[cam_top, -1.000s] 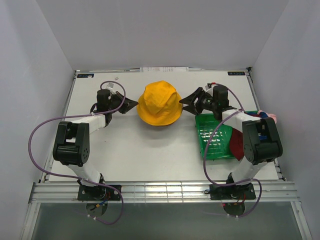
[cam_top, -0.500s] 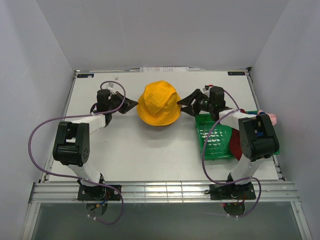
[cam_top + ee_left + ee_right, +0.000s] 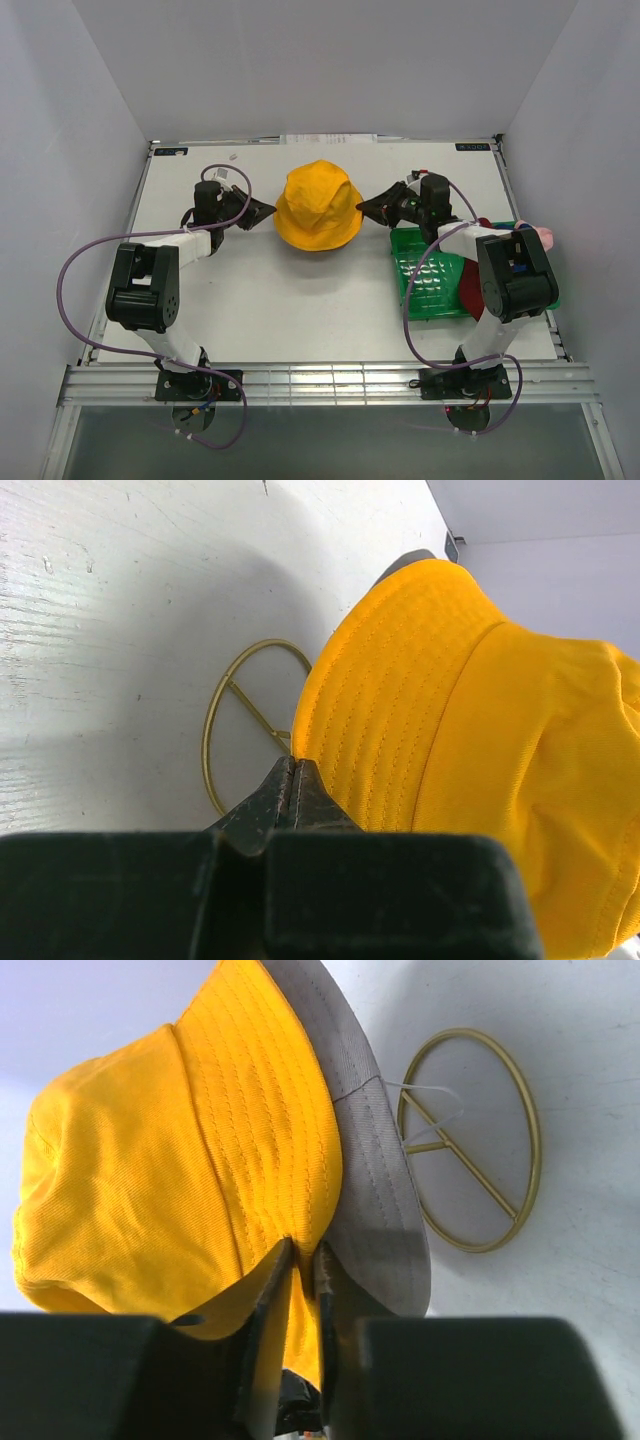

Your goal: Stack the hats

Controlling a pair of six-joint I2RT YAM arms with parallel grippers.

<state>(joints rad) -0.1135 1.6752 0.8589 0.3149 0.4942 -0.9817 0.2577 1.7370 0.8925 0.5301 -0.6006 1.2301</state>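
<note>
A yellow hat (image 3: pixel 318 205) sits at the back middle of the table on a gold wire stand. Under it lies a grey hat (image 3: pixel 375 1160), whose brim shows in the right wrist view. My right gripper (image 3: pixel 366 210) (image 3: pixel 303 1250) is shut on the yellow hat's (image 3: pixel 180 1150) right brim, with yellow fabric pinched between its fingers. My left gripper (image 3: pixel 268 210) (image 3: pixel 291 763) is shut, its tips against the edge of the yellow hat's (image 3: pixel 470 730) left brim; nothing shows between the jaws. A dark red hat (image 3: pixel 472 285) and a pink hat (image 3: pixel 541 234) lie at the right.
The stand's gold ring base (image 3: pixel 206 730) (image 3: pixel 534 1130) rests on the white table below the hats. A green plastic tray (image 3: pixel 425 275) sits at the right, under my right arm, with the dark red hat in it. Grey walls enclose the table on three sides.
My right gripper moved left to the yellow hat and closed on its brim. The left gripper stayed shut at the left brim.
</note>
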